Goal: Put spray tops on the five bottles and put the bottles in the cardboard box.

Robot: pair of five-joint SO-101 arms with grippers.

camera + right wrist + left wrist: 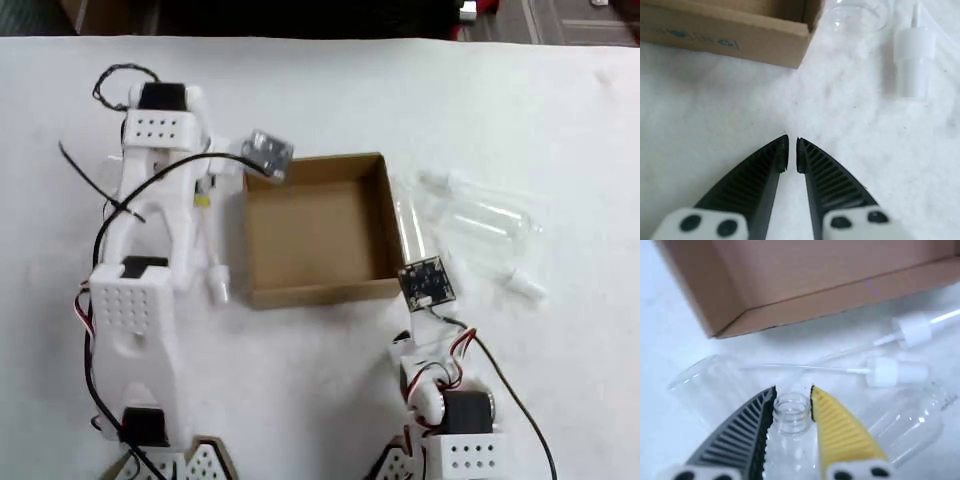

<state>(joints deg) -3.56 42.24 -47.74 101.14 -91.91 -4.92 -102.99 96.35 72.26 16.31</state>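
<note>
your left gripper (792, 392): fingers clasp a bottle (790, 417) by its neck, just beside the box (805, 300). your right gripper (792, 152): fingers nearly together, holding nothing, near a spray top (914, 60).

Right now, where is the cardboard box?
In the high view the cardboard box sits open at mid-table, with the left arm beside one wall and clear bottles lying beside the opposite wall.
</note>
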